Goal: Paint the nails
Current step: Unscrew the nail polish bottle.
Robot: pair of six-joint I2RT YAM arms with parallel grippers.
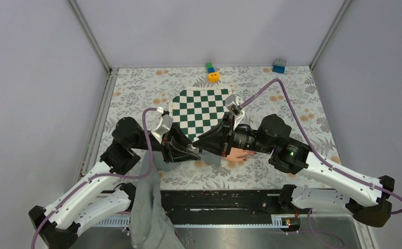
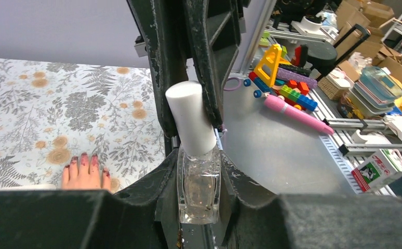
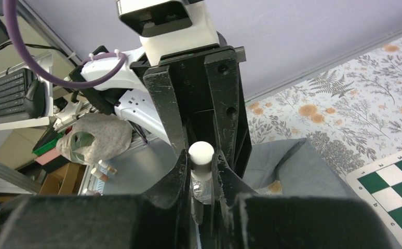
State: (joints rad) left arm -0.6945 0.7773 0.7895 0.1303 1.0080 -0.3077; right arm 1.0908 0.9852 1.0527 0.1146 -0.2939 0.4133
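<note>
A clear glass nail polish bottle (image 2: 199, 199) stands between the fingers of my left gripper (image 2: 199, 176), which is shut on it. My right gripper (image 3: 201, 165) is shut on its white cap (image 3: 201, 152), reaching in from the opposite side. In the top view the two grippers meet over the table's near middle, left gripper (image 1: 186, 150) and right gripper (image 1: 209, 142). The pale hand (image 1: 239, 154) lies flat under the right arm. Its dark red nails (image 2: 83, 158) show on the floral cloth; the grey sleeve (image 1: 147, 207) trails over the near edge.
A green-and-white chessboard mat (image 1: 201, 111) lies behind the grippers. A yellow ring block (image 1: 213, 77), a green-blue block (image 1: 210, 67) and a blue block (image 1: 279, 66) sit at the far edge. Off the table are a pink wand (image 2: 297, 113) and a carton (image 2: 380, 168).
</note>
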